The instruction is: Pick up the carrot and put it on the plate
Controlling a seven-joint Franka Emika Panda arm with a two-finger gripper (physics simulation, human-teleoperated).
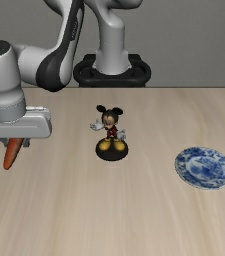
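1. Plate: blue-and-white patterned, lying flat on the wooden table at the near right. Its patterned face is fully on view.

2. Carrot: at the left of the scene, well apart from the plate. It hangs steeply, orange point down and slightly left, with its upper end taken up directly beneath the gripper. Whether the point touches the table surface cannot be determined.

3. Gripper: clenched on the carrot's upper end, the grey hand body sitting just above it at the left edge.

4. Mouse figurine: upright on a dark round base at the table's centre, between carrot and plate, touching neither.

5. Arm: runs from the gripper up and right to the dark robot base at the far edge of the table.
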